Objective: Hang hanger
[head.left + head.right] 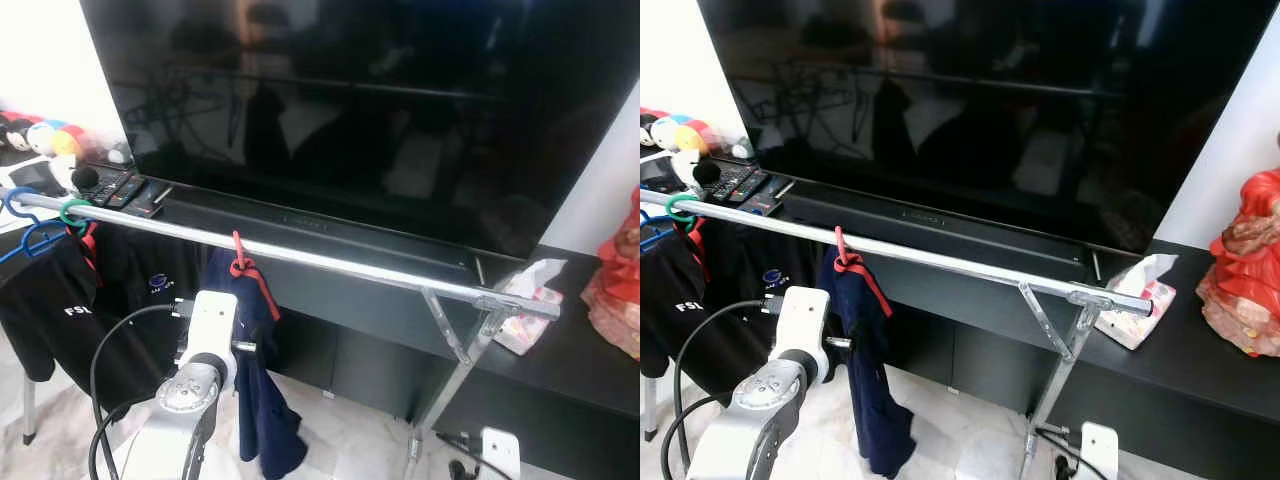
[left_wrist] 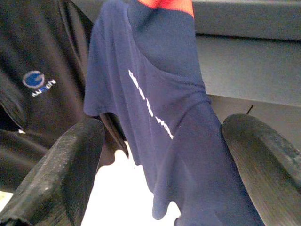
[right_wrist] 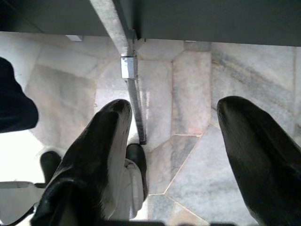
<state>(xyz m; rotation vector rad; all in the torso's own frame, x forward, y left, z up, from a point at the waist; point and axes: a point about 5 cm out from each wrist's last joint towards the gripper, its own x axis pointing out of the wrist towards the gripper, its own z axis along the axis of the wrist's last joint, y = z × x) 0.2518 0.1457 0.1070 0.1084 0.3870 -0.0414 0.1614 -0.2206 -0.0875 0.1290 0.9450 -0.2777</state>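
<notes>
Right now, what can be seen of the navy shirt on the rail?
The navy shirt hangs from a red hanger hooked over the silver rail, right of the black shirts. It looks like soft knit fabric, with a red collar and trim, and a line of white lettering seen in the left wrist view. It droops unevenly, its hem low near the marble floor. The left gripper is open, facing it, not touching.

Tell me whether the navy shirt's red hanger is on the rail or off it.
On: the red hanger hooks over the rail, navy shirt hanging below.
</notes>
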